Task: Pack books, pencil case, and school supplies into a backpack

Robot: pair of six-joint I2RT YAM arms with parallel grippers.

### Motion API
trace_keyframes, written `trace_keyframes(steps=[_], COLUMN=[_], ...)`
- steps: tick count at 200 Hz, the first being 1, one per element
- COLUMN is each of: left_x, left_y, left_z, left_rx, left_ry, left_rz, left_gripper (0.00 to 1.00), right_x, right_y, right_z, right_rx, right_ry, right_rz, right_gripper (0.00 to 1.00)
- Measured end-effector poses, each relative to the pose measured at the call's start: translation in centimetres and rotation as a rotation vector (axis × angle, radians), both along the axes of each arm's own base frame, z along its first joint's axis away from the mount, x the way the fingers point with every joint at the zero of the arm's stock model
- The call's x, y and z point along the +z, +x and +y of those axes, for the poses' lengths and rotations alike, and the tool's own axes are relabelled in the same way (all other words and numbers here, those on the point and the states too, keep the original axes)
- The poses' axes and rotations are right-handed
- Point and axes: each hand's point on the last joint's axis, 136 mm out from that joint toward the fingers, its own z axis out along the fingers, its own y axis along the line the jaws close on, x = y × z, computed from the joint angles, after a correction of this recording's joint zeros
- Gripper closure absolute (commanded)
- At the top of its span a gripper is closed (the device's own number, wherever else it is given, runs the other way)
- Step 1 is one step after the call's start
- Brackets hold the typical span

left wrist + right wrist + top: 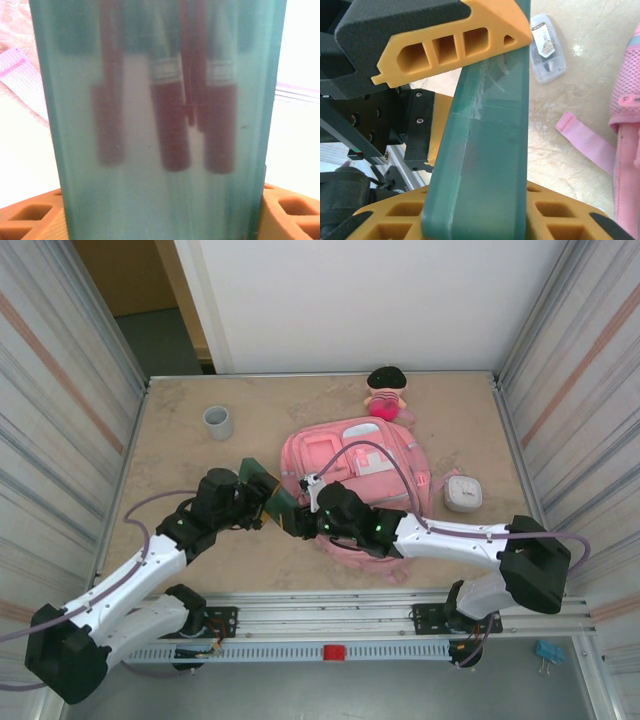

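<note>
— What looks blurry?
— The red pens (170, 130) in our one green pencil case (485, 160); we count three. The left claw (160, 220) and right claw (475, 220) pinch it beside one pink backpack (312, 452).

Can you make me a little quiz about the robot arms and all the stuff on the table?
1. True or false: the grey cup stands on the table, apart from the backpack.
2. What colour is the case gripped by the left gripper? A green, B red, C yellow.
3. Fill in near or far: the plush doll sits at the table's ___ edge.

Key: 1 true. 2 A. 3 far.
</note>
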Motion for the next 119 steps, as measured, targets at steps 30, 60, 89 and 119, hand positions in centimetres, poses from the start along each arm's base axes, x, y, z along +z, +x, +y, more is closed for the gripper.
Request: trace_keyframes(steps=[30,60,89,119], left_x=[0.2,1.9,4.0,4.3], left_y=[0.0,0.6,1.1,1.2], left_z=[-0.5,-0.7,-0.9,-1.3], left_rx=[-0.025,-0.066,-0.136,-0.250], left_ry=[0.010,0.086,0.273,0.503], left_rz=[-0.008,-0.061,-0.173,-0.299], left_gripper=[0.14,0.09,0.10,0.13], right_x=[0.4,2.0,3.3,4.1], right_y=[0.3,1.4,4.4,7.4], right_z=[-1.1,-4.0,-8.6,-13.4], right_rx=[-0.012,-0.043,-0.149,-0.259], right_ry=[0.015,0.061,0.100,0.125], right_rz=[-0.001,0.005,0.022,0.055], right_gripper=[0.71,0.71,0.70,0.70])
